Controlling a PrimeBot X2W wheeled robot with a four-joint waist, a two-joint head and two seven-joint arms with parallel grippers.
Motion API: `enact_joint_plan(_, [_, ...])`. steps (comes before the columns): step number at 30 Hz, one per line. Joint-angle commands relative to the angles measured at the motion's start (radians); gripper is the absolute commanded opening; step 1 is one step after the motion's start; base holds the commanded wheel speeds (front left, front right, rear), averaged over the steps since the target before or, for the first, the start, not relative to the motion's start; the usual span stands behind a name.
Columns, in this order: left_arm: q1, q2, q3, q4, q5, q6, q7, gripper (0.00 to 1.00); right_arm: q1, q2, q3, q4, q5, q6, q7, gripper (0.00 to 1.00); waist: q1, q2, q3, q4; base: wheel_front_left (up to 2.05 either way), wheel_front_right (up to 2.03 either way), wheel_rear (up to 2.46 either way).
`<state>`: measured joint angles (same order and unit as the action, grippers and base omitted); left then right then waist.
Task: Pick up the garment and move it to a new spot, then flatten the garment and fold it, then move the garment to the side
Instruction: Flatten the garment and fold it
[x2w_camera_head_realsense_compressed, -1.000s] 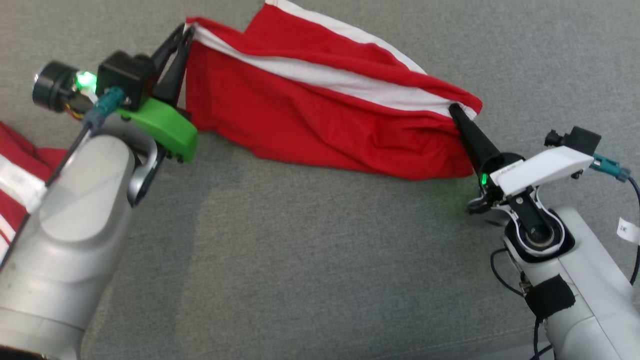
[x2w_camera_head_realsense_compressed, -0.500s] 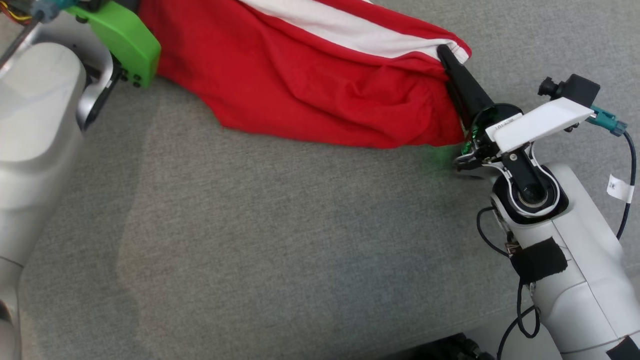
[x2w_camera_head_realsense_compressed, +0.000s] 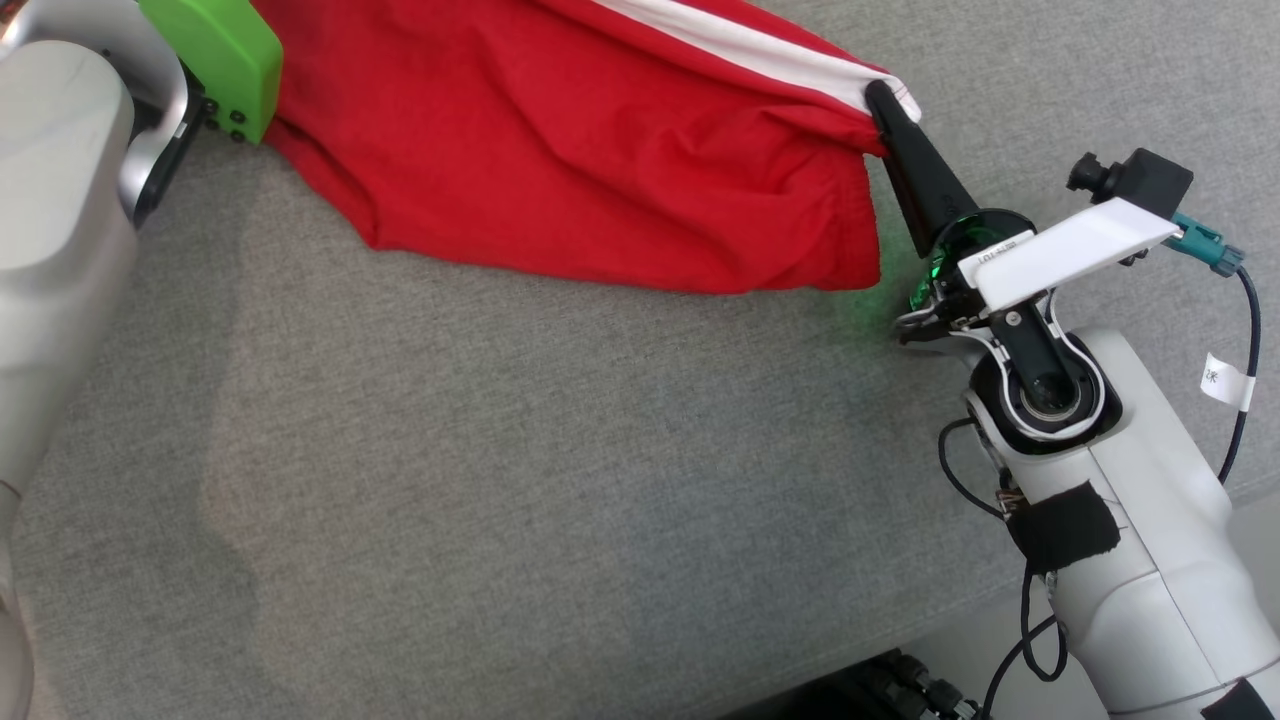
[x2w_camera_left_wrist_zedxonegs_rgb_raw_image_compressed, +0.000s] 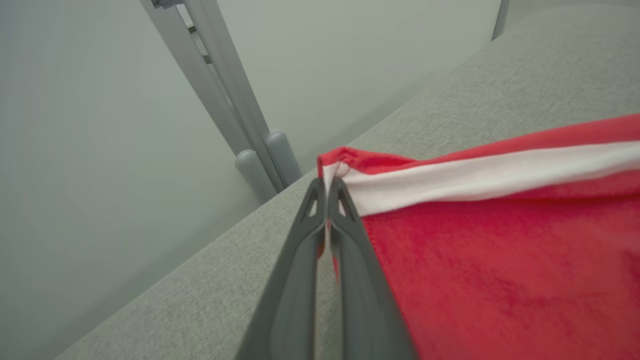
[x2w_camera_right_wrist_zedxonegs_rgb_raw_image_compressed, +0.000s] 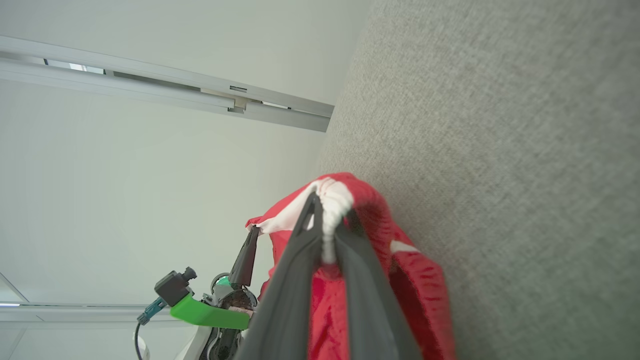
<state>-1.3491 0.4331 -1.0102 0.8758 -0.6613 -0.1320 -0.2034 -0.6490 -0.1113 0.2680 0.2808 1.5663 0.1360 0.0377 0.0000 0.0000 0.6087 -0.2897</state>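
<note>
Over the grey fabric surface (x2w_camera_head_realsense_compressed: 560, 480), the red garment (x2w_camera_head_realsense_compressed: 600, 170) hung stretched from 11 to 1 o'clock. The left gripper (x2w_camera_left_wrist_zedxonegs_rgb_raw_image_compressed: 328, 189) and right gripper (x2w_camera_head_realsense_compressed: 884, 100) each pinched a white-striped corner, likely to spread it flat.

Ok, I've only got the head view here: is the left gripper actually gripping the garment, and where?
Observer: Yes. The left wrist view shows the left gripper shut on the garment, pinching the corner where its white band ends.
Operator: And how much cloth is in the right one?
Observer: The right wrist view shows the right gripper shut on a bunched wad of that band, red cloth hanging around it.
Operator: What's behind the grey cushion?
Observer: A pale wall with grey metal rails.
</note>
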Motion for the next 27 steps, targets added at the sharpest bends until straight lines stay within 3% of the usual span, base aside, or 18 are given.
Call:
enact_joint_plan(1, [-0.001, 0.001, -0.002, 0.019, -0.010, 0.003, -0.001, 0.37, 0.049, -0.009, 0.007, 0.035, -0.008, -0.010, 0.002, 0.20, 0.0000, 0.0000, -0.003, -0.003, 0.00, 0.00, 0.00])
enact_joint_plan(2, [0.005, -0.002, -0.004, 0.031, -0.011, 0.003, -0.006, 1.00, 0.049, -0.009, 0.009, 0.037, -0.014, -0.010, -0.001, 0.48, 0.0000, 0.0000, -0.006, -0.003, 0.00, 0.00, 0.00])
enact_joint_plan(3, [0.015, -0.009, -0.003, 0.047, -0.016, 0.003, -0.013, 1.00, 0.050, -0.013, 0.011, 0.039, -0.024, -0.010, -0.011, 1.00, 0.0000, 0.0000, -0.012, -0.002, 0.00, 0.00, 0.00])
enact_joint_plan(11, [0.135, -0.058, 0.048, 0.112, -0.066, 0.019, -0.059, 1.00, 0.075, -0.053, 0.029, 0.067, -0.106, -0.007, -0.094, 1.00, 0.0000, 0.0000, -0.082, 0.026, 0.00, 0.00, 0.00])
enact_joint_plan(15, [0.217, -0.079, 0.129, 0.080, -0.106, 0.021, -0.063, 1.00, 0.100, -0.071, 0.040, 0.090, -0.117, -0.007, -0.119, 1.00, 0.0000, 0.0000, -0.118, 0.044, 0.00, 0.00, 0.00])
enact_joint_plan(27, [0.396, -0.128, 0.312, 0.027, -0.058, 0.019, -0.062, 1.00, 0.136, -0.111, 0.066, 0.140, -0.126, -0.006, -0.154, 1.00, 0.0000, 0.0000, -0.162, 0.059, 0.00, 0.00, 0.00])
